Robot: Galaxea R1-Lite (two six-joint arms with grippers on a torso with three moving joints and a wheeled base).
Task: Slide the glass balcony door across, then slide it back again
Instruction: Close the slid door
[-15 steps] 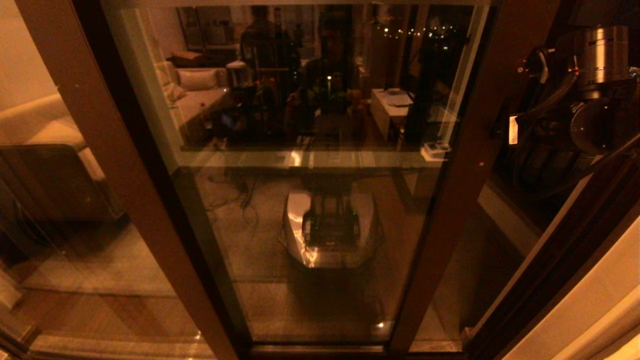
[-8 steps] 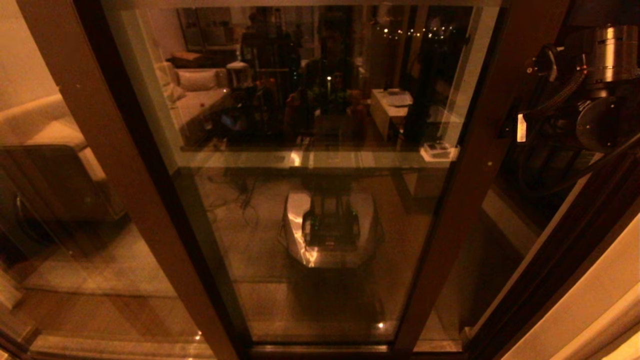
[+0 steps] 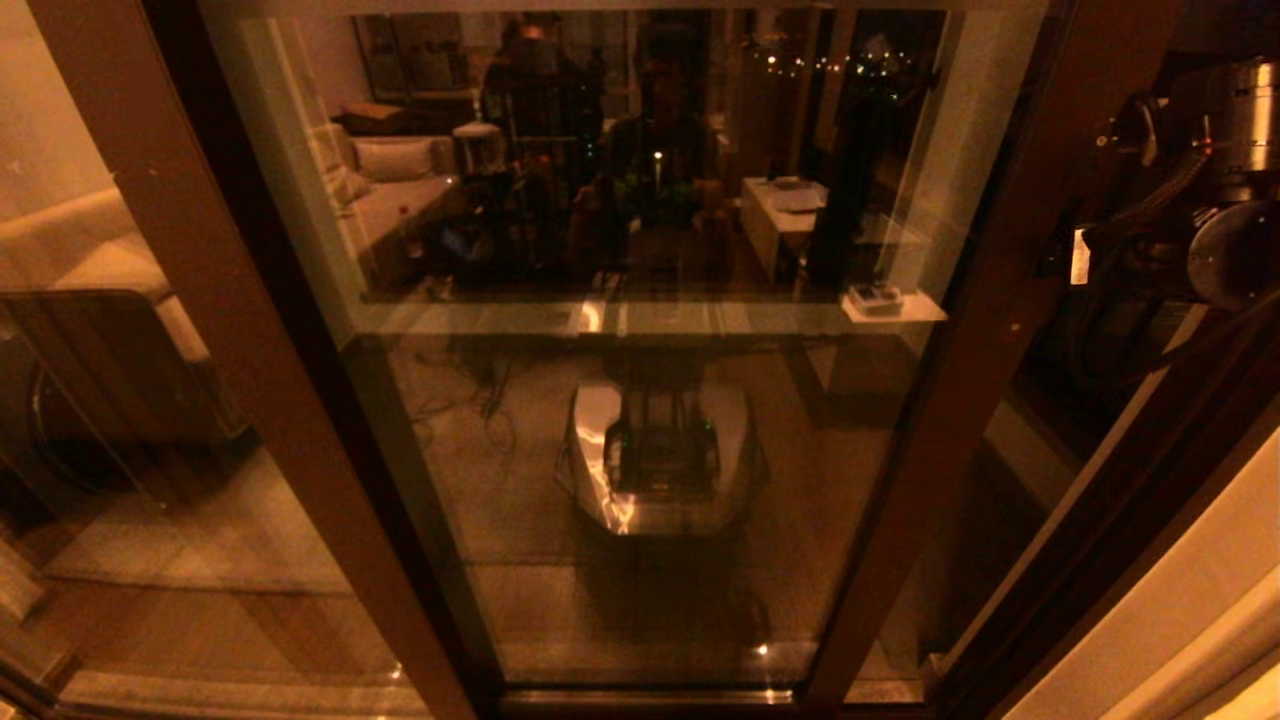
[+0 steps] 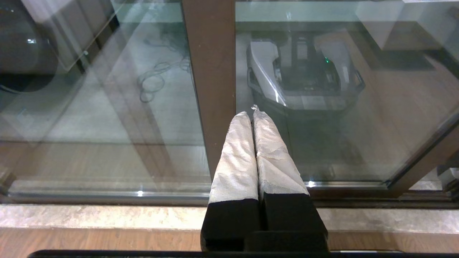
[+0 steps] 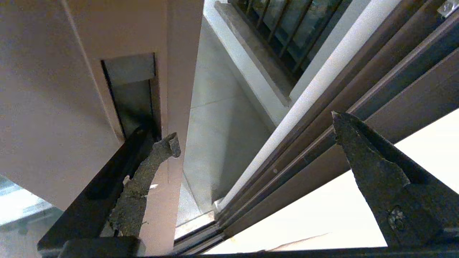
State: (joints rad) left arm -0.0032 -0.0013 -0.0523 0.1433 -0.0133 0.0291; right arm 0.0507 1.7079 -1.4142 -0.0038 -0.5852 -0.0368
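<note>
Glass balcony door [image 3: 640, 420]: a tall pane in a dark brown frame, filling the middle of the head view. Its glass mirrors a lit room and the robot's own white base. The bottom rail sits in the floor track.

Door stile [image 3: 985, 330]: the handle-side upright, running down the right of the pane in the head view. In the right wrist view the same stile [image 5: 168, 71] shows a narrow recessed handle slot [image 5: 131, 96] cut into its face.

Gap: between the stile and the outer door frame [image 3: 1120, 480] the doorway stands partly open, with pale balcony floor [image 5: 215, 136] visible through it.

Right gripper [image 5: 251, 143]: up at the stile, jaws spread wide and gripping nothing. One finger [image 5: 143, 172] lies against the stile with its tip at the lower end of the handle slot; the other finger [image 5: 373, 168] stands well apart on the frame side, in the open gap.

Right arm [image 3: 1200, 190]: seen at the upper right of the head view, beyond the stile, with its metal wrist joint and black cabling.

Left gripper [image 4: 252, 114]: fingers pressed together, nothing between them. It points at the lower part of the glass, apart from it, near a plain brown stile [image 4: 211, 71].

Fixed glass panel [image 3: 120, 400]: left of the door in the head view, reflecting a sofa.

Barred window [image 5: 287, 25]: black bars across the balcony floor, past the gap.

Threshold [image 4: 107, 215]: a pale stone sill along the foot of the glass.
</note>
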